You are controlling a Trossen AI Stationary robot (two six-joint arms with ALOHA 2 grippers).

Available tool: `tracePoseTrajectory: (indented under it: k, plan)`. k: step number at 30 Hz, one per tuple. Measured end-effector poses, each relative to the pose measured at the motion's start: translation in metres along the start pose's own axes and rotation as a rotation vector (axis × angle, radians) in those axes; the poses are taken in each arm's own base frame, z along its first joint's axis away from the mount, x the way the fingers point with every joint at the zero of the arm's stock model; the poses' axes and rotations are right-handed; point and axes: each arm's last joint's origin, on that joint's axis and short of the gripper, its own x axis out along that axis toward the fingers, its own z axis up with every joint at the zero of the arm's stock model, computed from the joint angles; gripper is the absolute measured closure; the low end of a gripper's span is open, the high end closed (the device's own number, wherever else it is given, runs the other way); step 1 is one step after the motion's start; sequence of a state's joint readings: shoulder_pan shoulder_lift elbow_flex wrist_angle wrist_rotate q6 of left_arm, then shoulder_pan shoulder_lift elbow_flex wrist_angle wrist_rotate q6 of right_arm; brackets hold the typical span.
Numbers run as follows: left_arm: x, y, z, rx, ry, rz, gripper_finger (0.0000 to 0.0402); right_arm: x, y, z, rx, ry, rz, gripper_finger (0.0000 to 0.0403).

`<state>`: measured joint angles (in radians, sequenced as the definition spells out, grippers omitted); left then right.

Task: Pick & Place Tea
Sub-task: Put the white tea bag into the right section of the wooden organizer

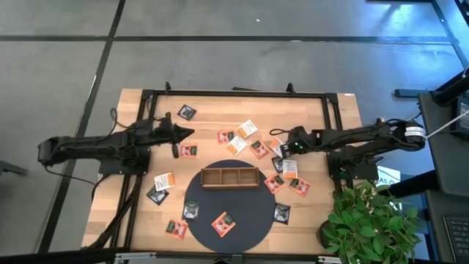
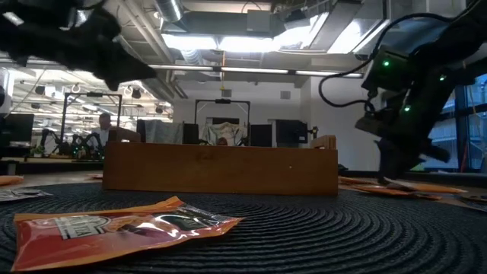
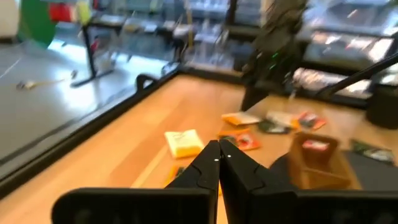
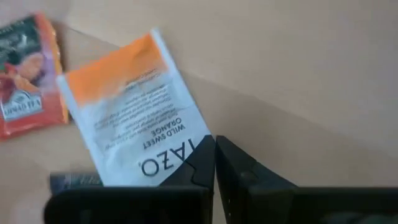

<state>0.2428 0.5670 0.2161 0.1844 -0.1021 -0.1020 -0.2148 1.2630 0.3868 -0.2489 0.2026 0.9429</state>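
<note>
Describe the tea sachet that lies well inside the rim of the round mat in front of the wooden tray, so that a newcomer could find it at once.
Start at the large round dark grey mat in the middle of the table, with the long wooden three-compartment tray across its far part. On the near part, below the tray in the high view, lies an orange-red tea sachet. It alone lies well inside the mat's rim and turned cornerwise; the other sachets sit at the rim or on bare wood.

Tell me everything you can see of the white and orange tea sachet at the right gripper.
The flat white and orange paper tea sachet has an orange band along one end and a white body printed with dark lettering reading Tazo, Wild Sweet Orange. It shows against the light wooden table, askew from the right gripper, whose dark jaws stand shut at its lettered edge. Whether they pinch it is unclear. An orange-red sachet lies beside it, their edges close or touching.
</note>
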Motion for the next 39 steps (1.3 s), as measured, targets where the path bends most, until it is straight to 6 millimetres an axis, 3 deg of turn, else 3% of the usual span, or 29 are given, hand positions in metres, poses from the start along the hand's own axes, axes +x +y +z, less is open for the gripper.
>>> tracePoseTrajectory:
  k: [4, 14, 22, 28, 39]
  plan:
    - [0.031, -0.003, 0.013, 0.102, 0.117, 0.048, 0.0399, 0.010, 0.005, 0.002, -0.008, -0.031, 0.009, 0.0386]
    - [0.132, -0.016, 0.036, 0.375, 0.304, 0.023, 0.0395, 0.016, 0.013, 0.007, -0.065, -0.108, 0.069, 0.0386]
    - [0.197, -0.022, 0.030, 0.407, 0.318, 0.017, 0.0392, 0.016, 0.014, 0.008, -0.082, -0.127, 0.068, 0.0386]
    - [0.225, -0.027, 0.011, 0.400, 0.286, 0.003, 0.0392, 0.016, 0.014, 0.008, -0.082, -0.132, 0.066, 0.0386]
    - [0.243, -0.046, -0.005, 0.482, 0.277, -0.058, 0.0346, 0.015, 0.014, 0.009, -0.079, -0.142, 0.068, 0.0386]
